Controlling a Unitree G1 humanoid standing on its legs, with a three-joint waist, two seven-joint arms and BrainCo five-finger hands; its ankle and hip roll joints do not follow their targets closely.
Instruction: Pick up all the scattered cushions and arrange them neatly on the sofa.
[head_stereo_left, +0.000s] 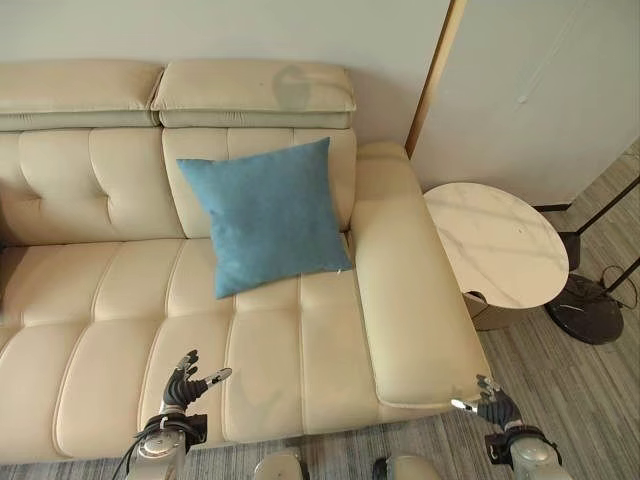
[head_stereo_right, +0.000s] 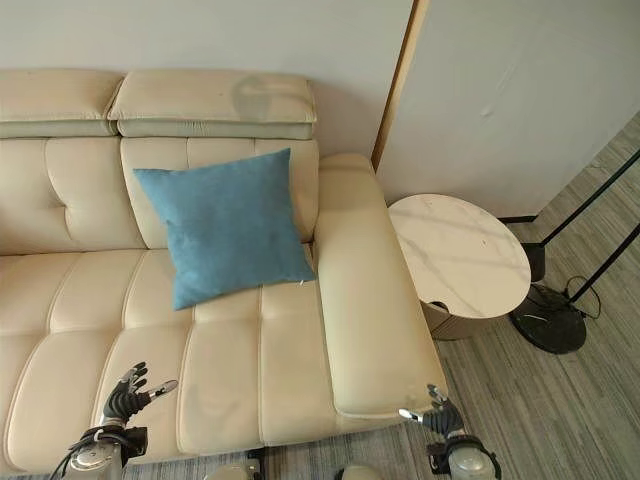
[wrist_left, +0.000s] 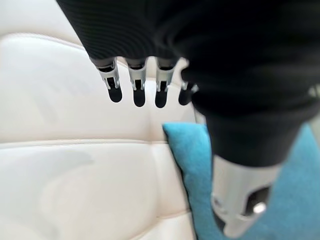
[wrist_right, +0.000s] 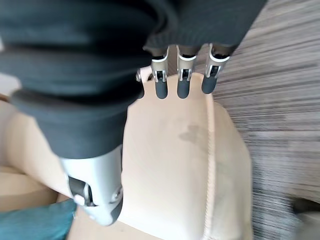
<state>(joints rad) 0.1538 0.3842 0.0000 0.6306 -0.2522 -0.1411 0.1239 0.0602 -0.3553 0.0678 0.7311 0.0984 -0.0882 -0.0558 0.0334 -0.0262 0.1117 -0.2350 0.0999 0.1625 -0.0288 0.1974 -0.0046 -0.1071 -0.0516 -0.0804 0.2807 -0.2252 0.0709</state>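
I lose the sofa (head_stereo_left: 300, 350) past the picture's left edge. The blue cushion (head_stereo_left: 268, 215) hides part of the backrest. The lamp base (head_stereo_left: 585, 310) sits half behind the round side table (head_stereo_left: 495, 245), its poles cut off at the right.

The right hand (wrist_right: 125, 125), fingers (wrist_right: 183, 85) straight and holding nothing, hangs above the sofa's cream armrest (wrist_right: 180, 170). A corner of a teal cushion (wrist_right: 35, 222) shows beside the armrest; striped grey floor (wrist_right: 280, 100) lies on its other side.
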